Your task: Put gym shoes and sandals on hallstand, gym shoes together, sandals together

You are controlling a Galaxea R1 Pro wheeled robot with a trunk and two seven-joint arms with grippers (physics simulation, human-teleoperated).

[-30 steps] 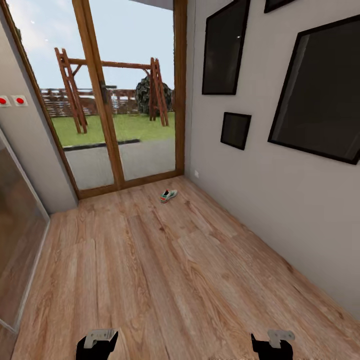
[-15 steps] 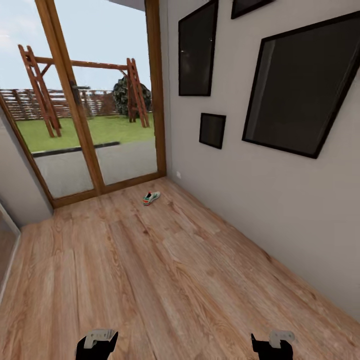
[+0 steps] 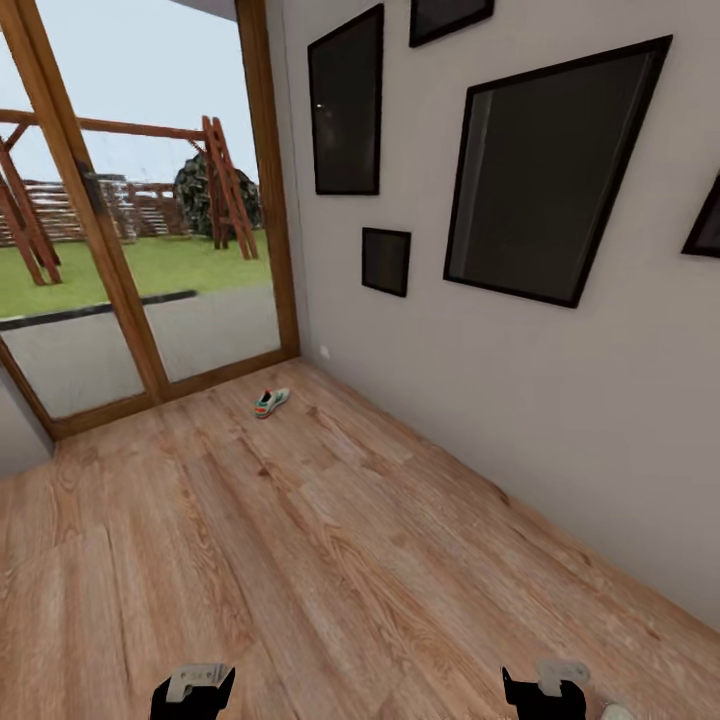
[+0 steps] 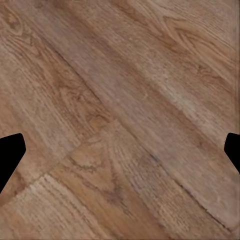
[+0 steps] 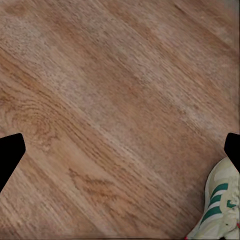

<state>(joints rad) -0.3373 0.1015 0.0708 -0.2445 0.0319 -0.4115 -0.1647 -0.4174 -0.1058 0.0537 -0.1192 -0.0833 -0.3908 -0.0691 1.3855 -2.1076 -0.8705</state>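
Wood-plank corridor floor; the view has swung right. One gym shoe lies far by the glass door, a second gym shoe just beside the right gripper. Left gripper and right are both spread wide, empty.

1. You have one gym shoe far ahead in the head view, lying on the corridor floor near the glass door and close to the right-hand wall. It sits upright on its sole, white-cream with a green side and an orange-red accent; at this range you can't make out finer detail.
2. You have a second gym shoe at the edge of the right wrist view, partly cut off: cream upper, green side stripes, a red touch at the sole. It rests on the planks.
3. The floor is light brown wood-plank laminate with clear grain.
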